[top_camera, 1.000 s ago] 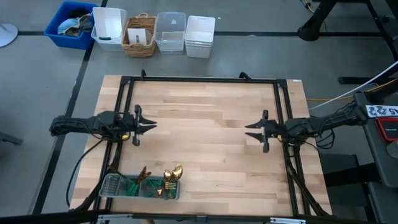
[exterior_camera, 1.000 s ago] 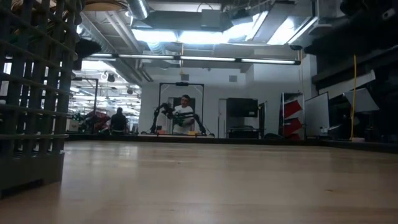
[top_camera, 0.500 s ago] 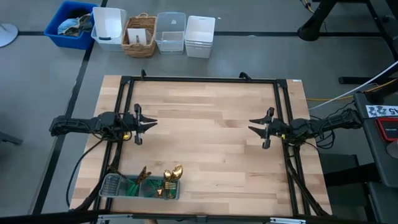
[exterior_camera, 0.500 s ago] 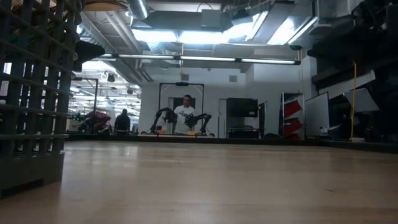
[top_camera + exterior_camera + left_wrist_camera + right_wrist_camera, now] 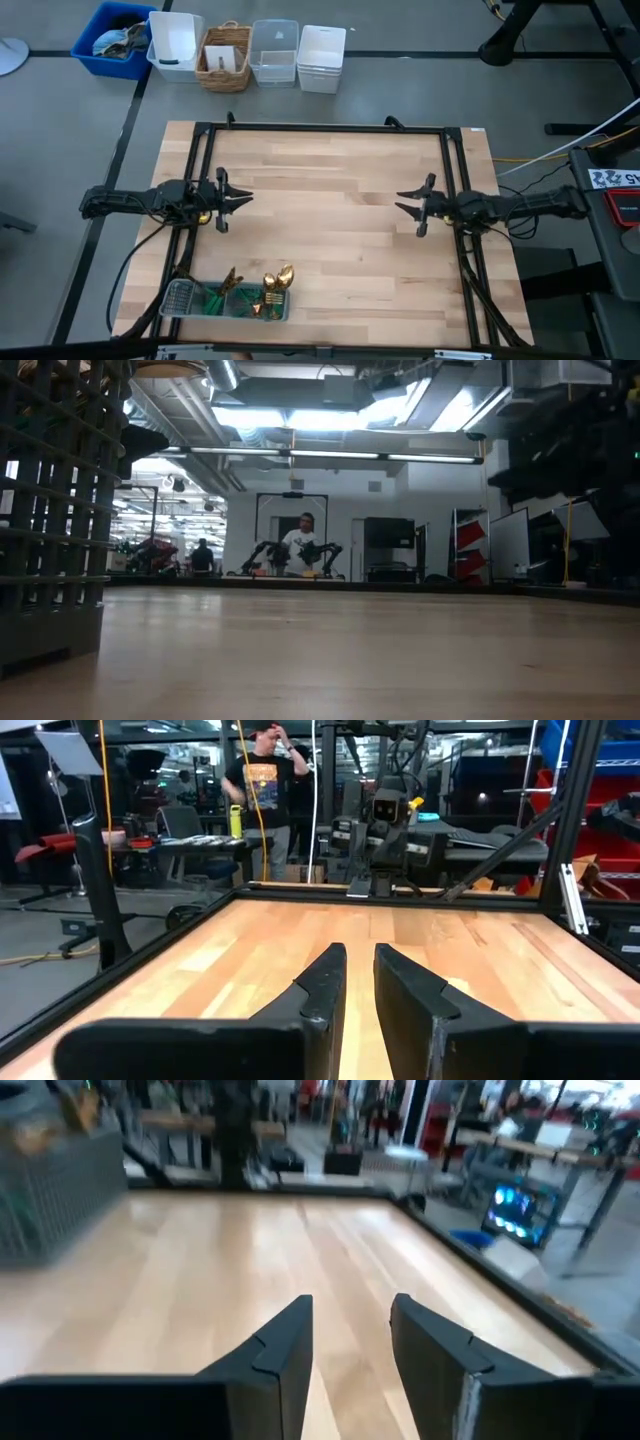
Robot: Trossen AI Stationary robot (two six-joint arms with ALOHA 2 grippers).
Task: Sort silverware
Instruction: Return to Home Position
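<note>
1. The table (image 5: 330,215): bare wood fills the centre of the high view. I judge both arms can draw back level to their own sides with nothing in the path.
2. The left gripper (image 5: 243,198) hangs at middle left of the high view. Its fingers are nearly together with a slim gap, and they pinch nothing. It should pull back straight toward the left edge, without dipping toward the lower left corner.
3. The right gripper (image 5: 403,203) hangs at middle right, fingers spread wider and empty. A slow, mirrored retreat toward the right edge looks safest.
4. The grey mesh tray (image 5: 176,298) sits at the lower left of the high view, below the left arm. That arm's cables may brush it.
5. The silverware (image 5: 270,284) stands in the tray's right-hand compartments, with the gold heads poking past its rim. They are the likeliest snag.
</note>
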